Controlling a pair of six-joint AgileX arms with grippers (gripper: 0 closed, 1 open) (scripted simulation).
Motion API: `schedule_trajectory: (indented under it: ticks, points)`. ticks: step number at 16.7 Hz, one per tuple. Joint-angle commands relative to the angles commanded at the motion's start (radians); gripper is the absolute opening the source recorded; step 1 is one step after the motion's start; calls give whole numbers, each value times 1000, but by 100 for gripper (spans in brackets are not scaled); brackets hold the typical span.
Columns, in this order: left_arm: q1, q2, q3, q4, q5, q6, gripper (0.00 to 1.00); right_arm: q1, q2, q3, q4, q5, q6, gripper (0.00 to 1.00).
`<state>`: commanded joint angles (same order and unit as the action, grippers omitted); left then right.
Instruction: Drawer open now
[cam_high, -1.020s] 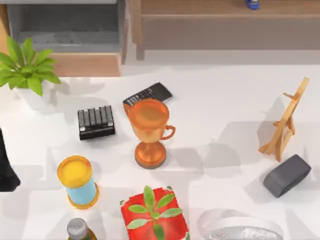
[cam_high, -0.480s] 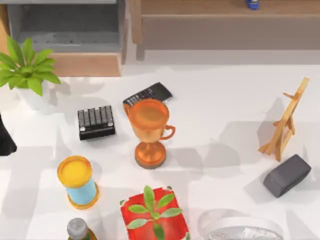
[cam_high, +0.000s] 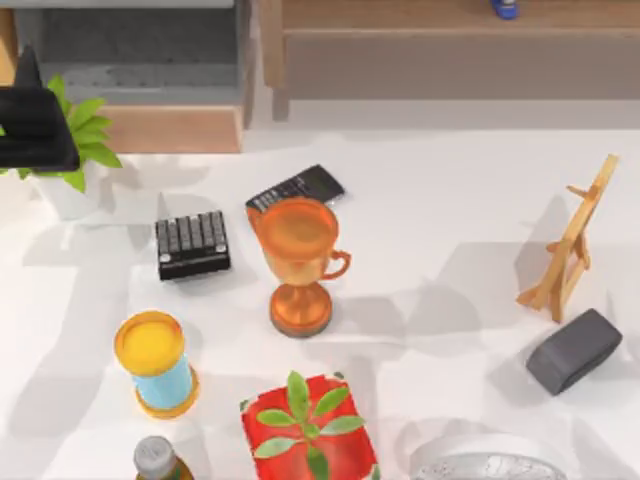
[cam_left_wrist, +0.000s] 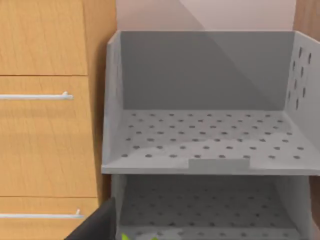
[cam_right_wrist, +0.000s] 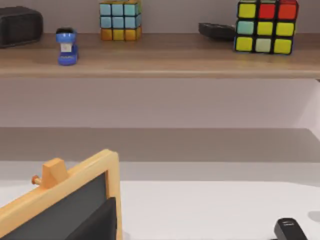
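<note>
A grey shelf unit stands open at the back left, its light tan base facing the table and its grey inside (cam_high: 130, 50) showing behind it. My left gripper (cam_high: 35, 125) is a black shape hovering over the potted plant (cam_high: 75, 150), just left of the shelf unit's base and touching nothing I can see. The left wrist view looks at the shelf unit's lower grey perforated shelf (cam_left_wrist: 200, 140) under another, with shut wooden drawers to the left. A dark part of my right gripper (cam_right_wrist: 95, 225) shows in the right wrist view, beside a small easel blackboard (cam_right_wrist: 60, 200).
On the table stand a black keypad (cam_high: 192, 244), a black calculator (cam_high: 297, 187), an orange trophy cup (cam_high: 298, 260), a yellow-topped cylinder (cam_high: 153, 362), a red plant pot (cam_high: 308, 428), a wooden easel (cam_high: 570, 245) and a grey block (cam_high: 574, 350). A wooden shelf (cam_high: 450, 40) spans the back right.
My left arm has moved from the table's left edge toward the back and now hangs over the potted plant beside the shelf unit. The shelf unit and table objects have not moved.
</note>
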<state>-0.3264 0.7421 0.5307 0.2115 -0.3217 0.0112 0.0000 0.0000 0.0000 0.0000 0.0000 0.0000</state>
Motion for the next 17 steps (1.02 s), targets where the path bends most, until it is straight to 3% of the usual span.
schedule_trajectory:
  ticks: [9,13,17]
  points:
    - [17,64,46,43,-3,33,100,0,0,0,0,0,0,100]
    - [159,243,136,207,72,217,100,0,0,0,0,0,0,100]
    - [344,541,257,444,214,525,100,0,0,0,0,0,0,100]
